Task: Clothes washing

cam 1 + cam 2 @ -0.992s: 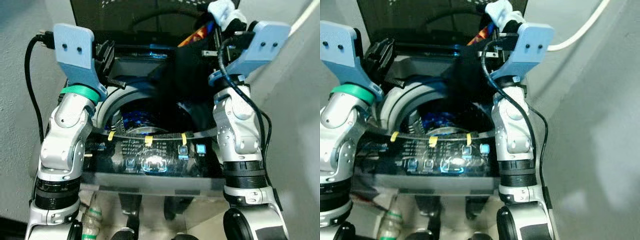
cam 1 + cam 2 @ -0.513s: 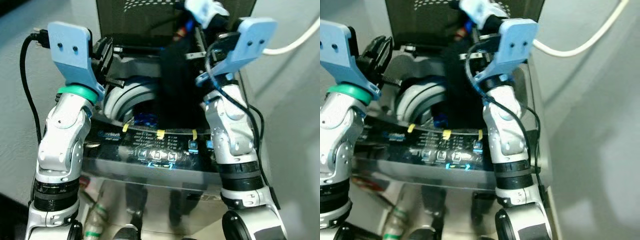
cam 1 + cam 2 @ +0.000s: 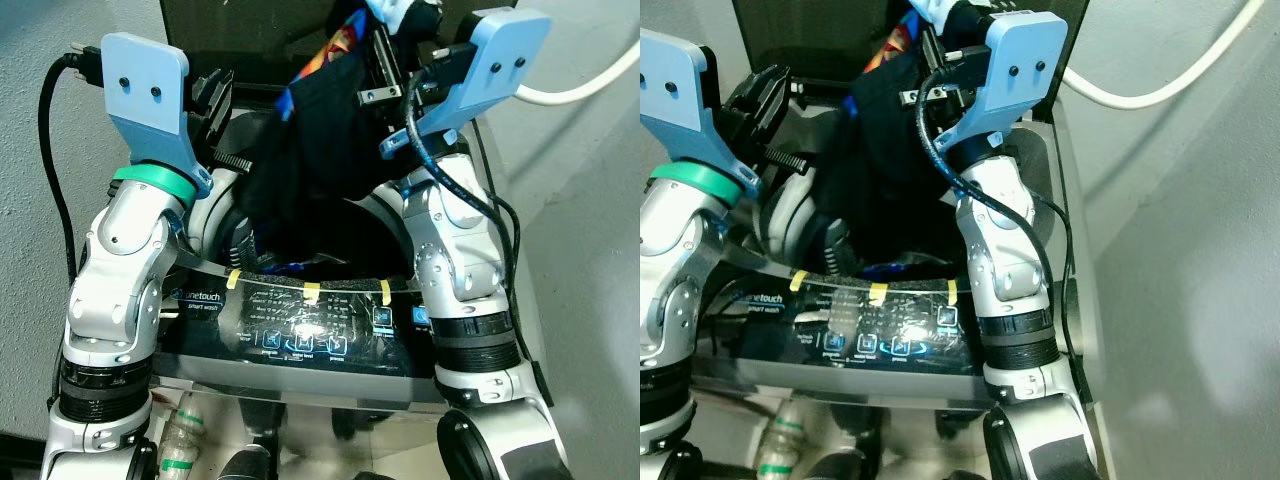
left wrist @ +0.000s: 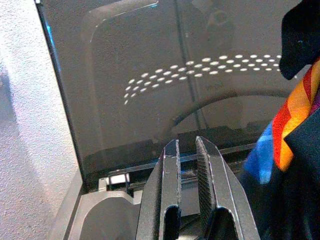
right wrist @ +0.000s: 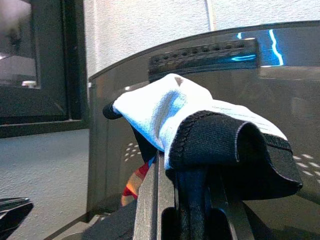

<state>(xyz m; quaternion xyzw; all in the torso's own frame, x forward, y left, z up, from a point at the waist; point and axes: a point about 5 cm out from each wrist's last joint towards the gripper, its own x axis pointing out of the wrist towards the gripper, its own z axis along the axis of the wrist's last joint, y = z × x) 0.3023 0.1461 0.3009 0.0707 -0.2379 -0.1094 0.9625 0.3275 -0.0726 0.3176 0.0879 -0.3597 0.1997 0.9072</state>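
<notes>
The right pincer [image 5: 192, 150] pinches the black garment [image 3: 320, 150] (bright print at its edge), now lifted higher above the washer drum [image 3: 225, 215] than before. The left pincer [image 4: 186, 150], pressed nearly together, hovers beside the drum's left rim.

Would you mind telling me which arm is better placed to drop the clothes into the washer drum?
The right. Its end effector is already shut on the dark clothes, which hang over the drum. The left end effector holds nothing, off to the side.

Dark garment [image 3: 890, 150] in right tool [image 3: 940, 45] above washer [image 3: 880, 330].
</notes>
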